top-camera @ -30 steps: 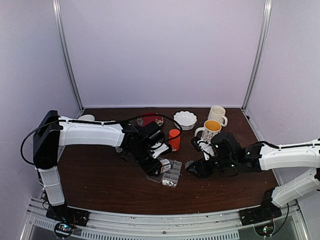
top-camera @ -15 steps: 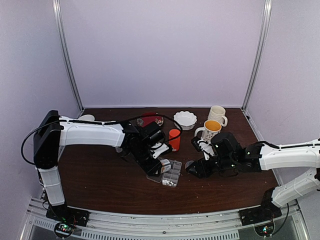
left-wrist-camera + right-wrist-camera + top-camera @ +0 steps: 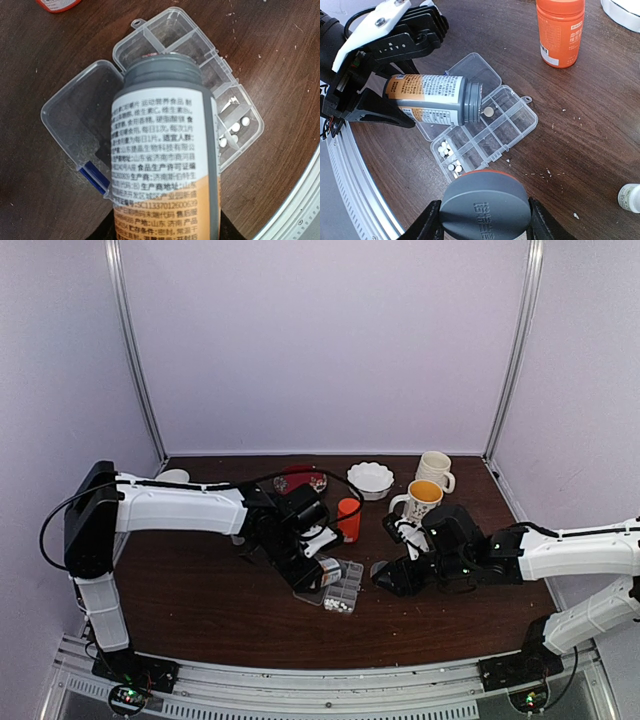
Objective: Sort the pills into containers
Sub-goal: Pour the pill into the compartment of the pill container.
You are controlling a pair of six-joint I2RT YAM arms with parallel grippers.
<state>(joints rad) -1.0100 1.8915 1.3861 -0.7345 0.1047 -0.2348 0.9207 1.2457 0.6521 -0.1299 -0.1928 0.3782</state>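
Left gripper (image 3: 412, 82) is clamping a grey plastic bottle (image 3: 160, 150) with a white and orange printed label, its jaws about half open around the body. It is holding the bottle on its side, mouth over the cells at the far end of the tray. Right gripper (image 3: 485, 220) is pinching a round grey plastic cap (image 3: 485, 202) with an orange rim, and is hovering just off the near long edge of the tray at the bottom of its wrist view.

Below the bottle, a clear plastic rectangular organizer (image 3: 522, 117) is lying flat on the dark brown wooden table (image 3: 200, 600). Its hinged lid (image 3: 85, 115) is lying open beside it, under the bottle's body. Small white round pills (image 3: 449, 159) are sitting in the end cells at the lower left of the tray, nearest the metal rail (image 3: 350, 190) at the table's edge. One pale tablet (image 3: 489, 111) is showing right at the bottle's mouth.

An orange plastic bottle (image 3: 560, 32) is standing upright at the upper right of the right wrist view, well apart from the tray. A small white bottle (image 3: 630, 197) is peeking in at the right edge. White crumbs (image 3: 545, 172) are dotting the wood just beside the tray. In the top view, bare wood is stretching across the lower left, while a white scalloped bowl (image 3: 370, 478) and two cream mugs (image 3: 422, 498) are crowding the far side.
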